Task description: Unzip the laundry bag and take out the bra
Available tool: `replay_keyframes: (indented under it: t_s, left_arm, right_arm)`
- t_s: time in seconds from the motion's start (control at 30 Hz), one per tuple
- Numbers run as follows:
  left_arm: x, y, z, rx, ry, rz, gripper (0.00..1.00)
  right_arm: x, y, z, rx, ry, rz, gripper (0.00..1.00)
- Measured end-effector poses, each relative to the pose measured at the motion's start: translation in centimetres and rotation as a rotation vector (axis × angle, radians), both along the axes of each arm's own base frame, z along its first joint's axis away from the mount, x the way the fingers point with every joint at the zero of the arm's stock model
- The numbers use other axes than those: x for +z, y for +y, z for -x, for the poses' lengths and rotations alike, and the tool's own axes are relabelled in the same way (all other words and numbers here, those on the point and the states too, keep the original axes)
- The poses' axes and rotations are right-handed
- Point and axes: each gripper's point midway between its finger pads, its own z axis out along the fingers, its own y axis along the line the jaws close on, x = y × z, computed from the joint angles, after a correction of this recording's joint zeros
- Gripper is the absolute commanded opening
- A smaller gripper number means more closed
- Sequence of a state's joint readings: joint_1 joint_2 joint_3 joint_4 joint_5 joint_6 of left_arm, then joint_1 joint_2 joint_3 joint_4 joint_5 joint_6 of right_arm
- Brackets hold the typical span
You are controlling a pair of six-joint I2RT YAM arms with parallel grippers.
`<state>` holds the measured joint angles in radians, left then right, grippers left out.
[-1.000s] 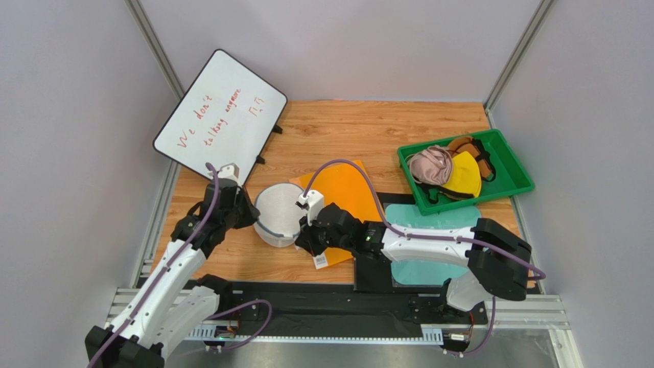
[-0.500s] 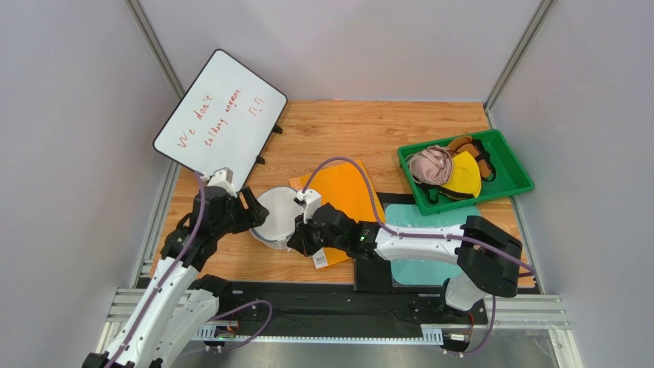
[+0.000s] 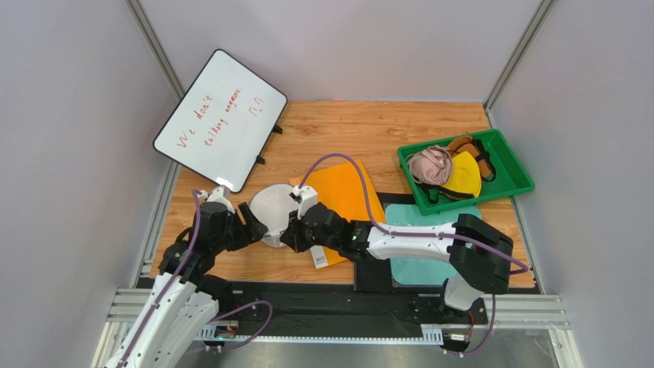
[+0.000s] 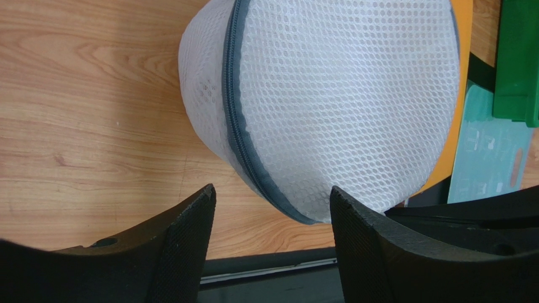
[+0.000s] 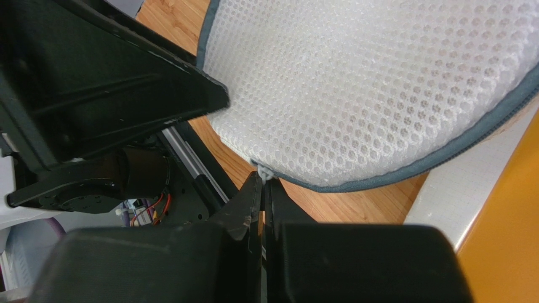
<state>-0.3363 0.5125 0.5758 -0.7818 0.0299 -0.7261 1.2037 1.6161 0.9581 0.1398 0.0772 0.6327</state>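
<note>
Beside the laundry bag's (image 3: 275, 207) left side, holding the left gripper (image 4: 272, 192) wide, gripping nothing. At its near rim, pinching the zipper pull (image 5: 262, 170) with the right gripper (image 5: 261, 184)

- Laundry bag (image 3: 272, 205): on table (image 3: 368, 130), left of centre, at left edge of flat sheet (image 3: 349, 192).
- Left gripper (image 3: 255, 221): just left of bag.
- Right gripper (image 3: 289, 230): at bag's near right rim.
- Whiteboard (image 3: 219, 119): behind bag, far left, propped tilted.
- Cutting mat (image 3: 422, 216): right of sheet, partly under right arm.
- Tray (image 3: 507, 172): behind cutting mat, at table's right edge.
- Garments (image 3: 449, 170): piled in tray.
</note>
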Motion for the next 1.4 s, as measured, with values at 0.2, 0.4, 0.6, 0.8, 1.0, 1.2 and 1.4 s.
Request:
replay_keyframes:
  t_s: [0.2,0.4,0.6,0.8,1.0,1.2,1.4]
  left_arm:
    - [-0.6,-0.5,-0.1,0.016,0.014,0.040,0.45]
    - [-0.1,-0.6,-0.9,0.031,-0.013,0.056,0.19]
    - [-0.4,-0.6,-1.2,0.035,-0.005,0.043,0.11]
    - [-0.5,-0.6,-1.3,0.036,-0.003,0.041,0.11]
    - [-0.5,-0.6,-1.3,0.036,-0.004,0.041,0.09]
    - [-0.7,-0.6,-1.4,0.036,0.009,0.036,0.00]
    - [-0.6,-0.5,-1.5,0.042,0.005,0.032,0.00]
  right_arm:
    - [-0.5,0.9,1.0,0.031,0.006,0.008,0.04]
    - [-0.6,1.1,1.3,0.044,0.013,0.009,0.24]
    - [-0.6,1.1,1.4,0.050,0.014,0.008,0.30]
    - [-0.6,1.1,1.4,0.050,0.014,0.008,0.30]
    - [-1.5,1.2,1.4,0.051,0.019,0.021,0.31]
    - [-1.8,1.1,1.5,0.051,0.019,0.018,0.33]
    - [-2.4,0.9,1.9,0.061,0.024,0.022,0.40]
